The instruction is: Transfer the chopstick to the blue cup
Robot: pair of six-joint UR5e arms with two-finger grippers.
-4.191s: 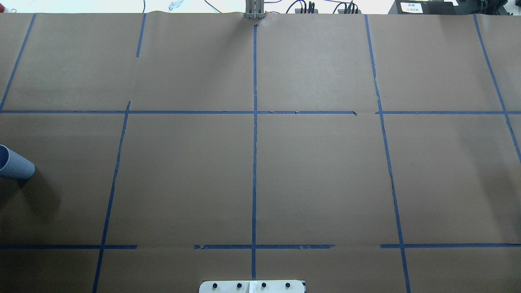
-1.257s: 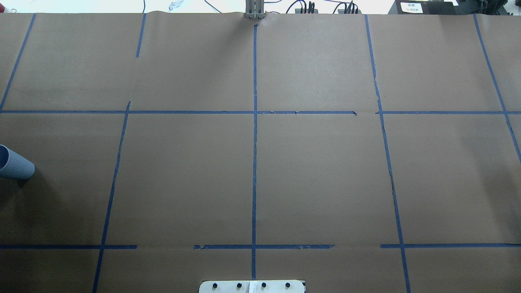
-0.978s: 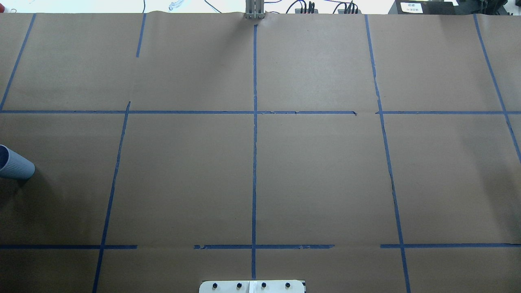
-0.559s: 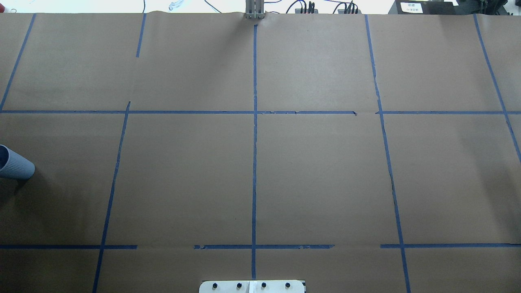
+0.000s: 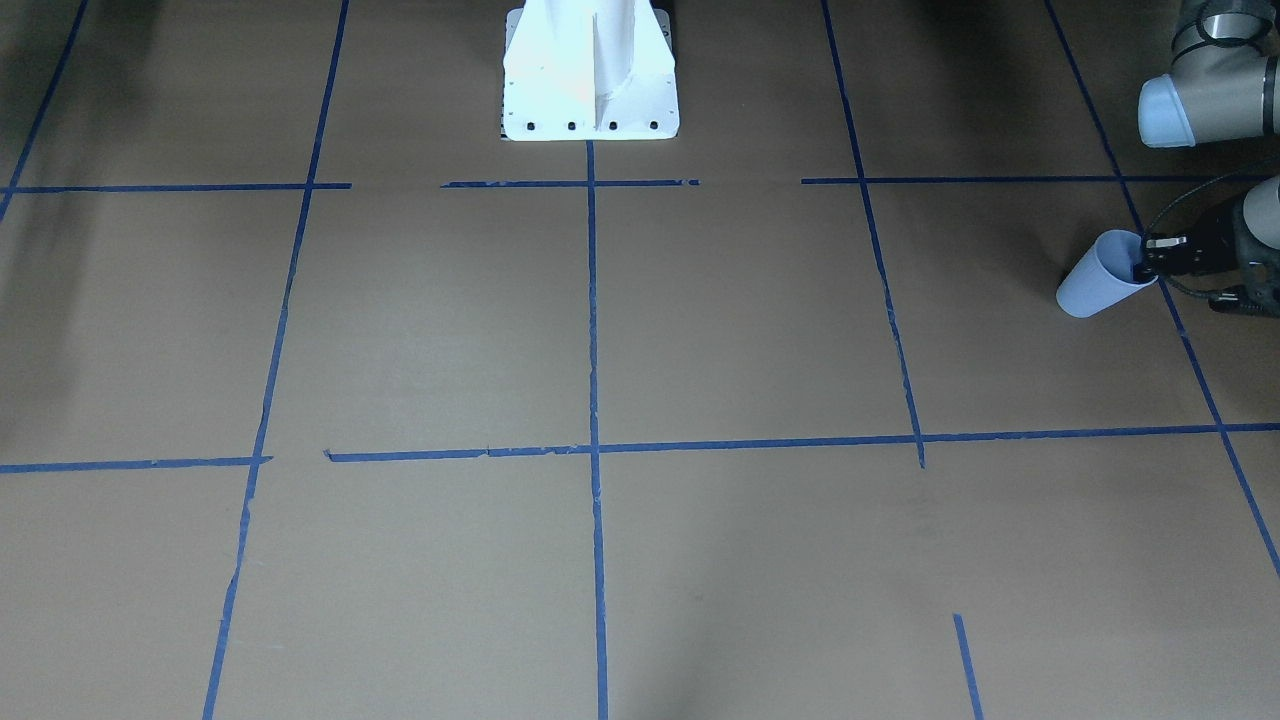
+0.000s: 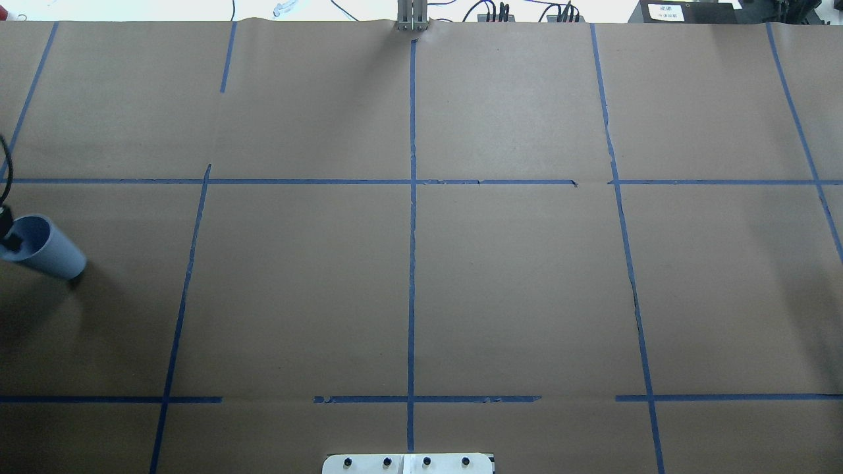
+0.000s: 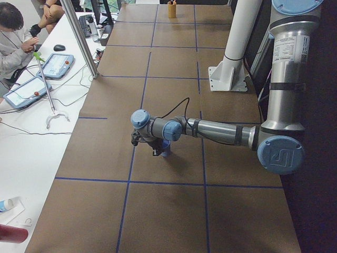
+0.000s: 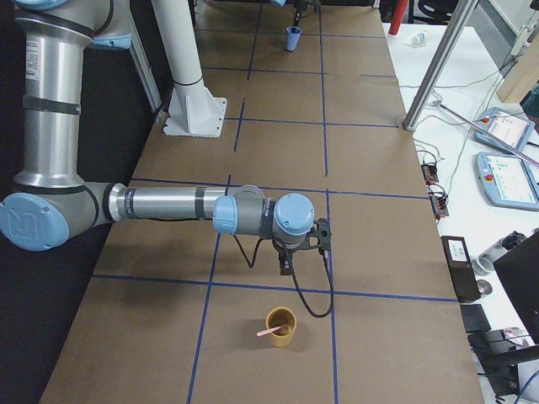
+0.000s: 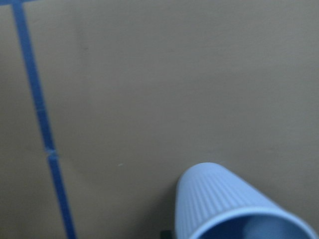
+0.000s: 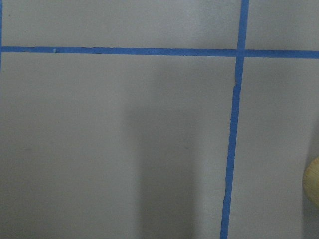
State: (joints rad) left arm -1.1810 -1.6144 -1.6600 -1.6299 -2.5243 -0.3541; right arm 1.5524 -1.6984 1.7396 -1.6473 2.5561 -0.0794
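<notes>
**A:** Where is the chopstick?

**B:** The pink chopstick (image 8: 271, 331) leans in the tan cup (image 8: 282, 339), well out to the right of the robot's white pedestal (image 5: 590, 80). It is not yet picked up. The right gripper (image 8: 285, 269) hangs just beside that cup, on the pedestal side. Only the side view shows it, so I cannot tell whether its jaws are apart or together.

**A:** What has changed?

**B:** The blue cup (image 6: 49, 249). 0.6 s ago it stood alone, far to the pedestal's left. Now it is a little nearer the pedestal, and the left gripper (image 5: 1142, 268) pinches its rim with 1 finger inside the mouth.

**A:** What does that mean for the task?

**B:** I judge the left arm is bringing the cup inward to shorten the transfer. There is no chopstick in it yet.
</notes>
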